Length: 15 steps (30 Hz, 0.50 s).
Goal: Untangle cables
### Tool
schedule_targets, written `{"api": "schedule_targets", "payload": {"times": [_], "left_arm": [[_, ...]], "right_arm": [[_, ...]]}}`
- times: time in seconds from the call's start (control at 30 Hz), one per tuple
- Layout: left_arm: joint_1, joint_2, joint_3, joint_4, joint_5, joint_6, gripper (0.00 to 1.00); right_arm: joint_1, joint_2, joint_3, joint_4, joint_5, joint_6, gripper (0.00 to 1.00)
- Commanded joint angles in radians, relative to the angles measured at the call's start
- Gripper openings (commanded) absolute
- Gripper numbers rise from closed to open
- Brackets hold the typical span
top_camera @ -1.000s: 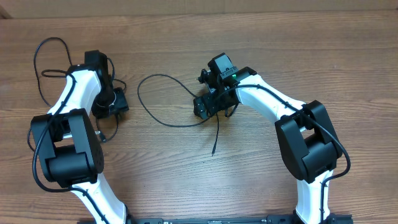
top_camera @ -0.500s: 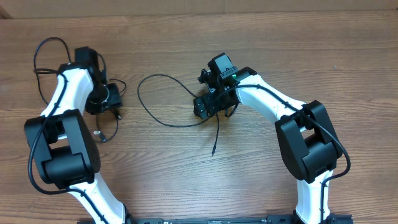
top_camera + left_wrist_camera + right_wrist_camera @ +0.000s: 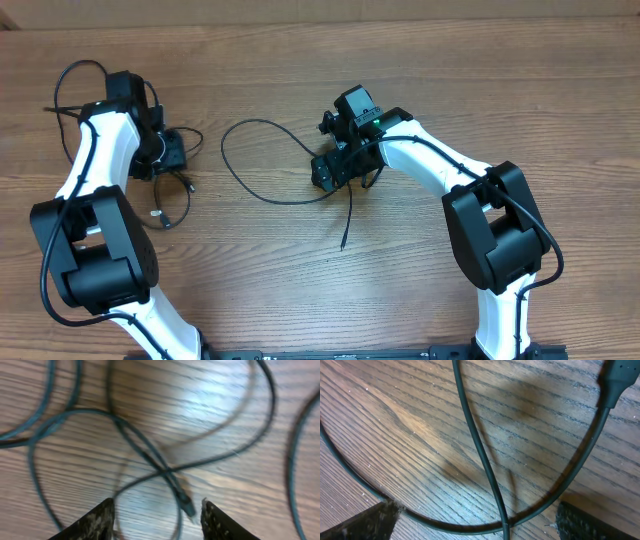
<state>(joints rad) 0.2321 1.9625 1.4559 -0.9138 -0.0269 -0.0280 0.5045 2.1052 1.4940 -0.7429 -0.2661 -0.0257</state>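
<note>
Thin, light, floppy stuff, these cables (image 3: 224, 150). No stiffness to speak of, so I'd expect them to drag and snag on one another rather than lift clean. The jacket looks slick, so a pinch wants to be square. Best hold, to my eye, is just behind a plug where the cord thickens, or on a free run clear of any crossing.

Over at 10 o'clock on the table (image 3: 500, 80) sits the tangled bunch, and the left gripper (image 3: 156, 510) hovers at its 4 o'clock edge, jaws parted, nothing in them. Its wrist view shows a crossing (image 3: 165, 472) at 12 o'clock of the gap, and a plug (image 3: 187, 505) lying on the wood between the fingers, nearer the 3 o'clock one.

Mid-table, the right gripper (image 3: 475, 510) is spread wide and empty, low over the wood. A big loop (image 3: 260, 195) sweeps out to its 9 o'clock, and a tail (image 3: 345, 225) runs to 6 o'clock. One cord passes straight through its gap.
</note>
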Motion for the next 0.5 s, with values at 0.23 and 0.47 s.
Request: {"api": "schedule_targets", "payload": {"times": [0.23,0.47], "left_arm": [[0.013,-0.019,-0.14,0.211,-0.015,-0.047,0.69],[0.01,-0.019,-0.169,0.237,0.061,-0.047,0.43]], "right_arm": [[0.0,0.005,-0.011,0.005,-0.008,0.0,1.0],[0.0,0.004,-0.011,0.005,-0.008,0.0,1.0]]}}
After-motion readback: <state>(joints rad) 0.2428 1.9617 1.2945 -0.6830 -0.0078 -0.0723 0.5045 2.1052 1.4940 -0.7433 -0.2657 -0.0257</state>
